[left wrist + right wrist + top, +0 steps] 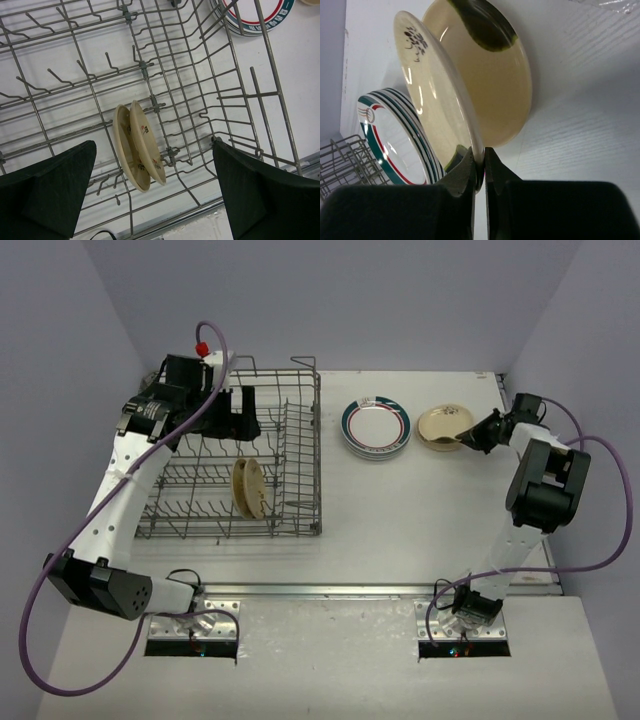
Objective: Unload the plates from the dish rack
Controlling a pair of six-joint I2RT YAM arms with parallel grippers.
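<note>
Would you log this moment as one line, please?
left gripper open above dish rack | two tan plates racked | right gripper shut on tan plate rim

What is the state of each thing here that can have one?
Grey wire dish rack: holds two plates.
Two tan round plates inside: standing upright.
White banded plates: stacked on table.
Left claw: open above rack.
Right claw: shut on third tan plate.
Third tan plate: held tilted.
Fourth tan plate: flat on table.
</note>
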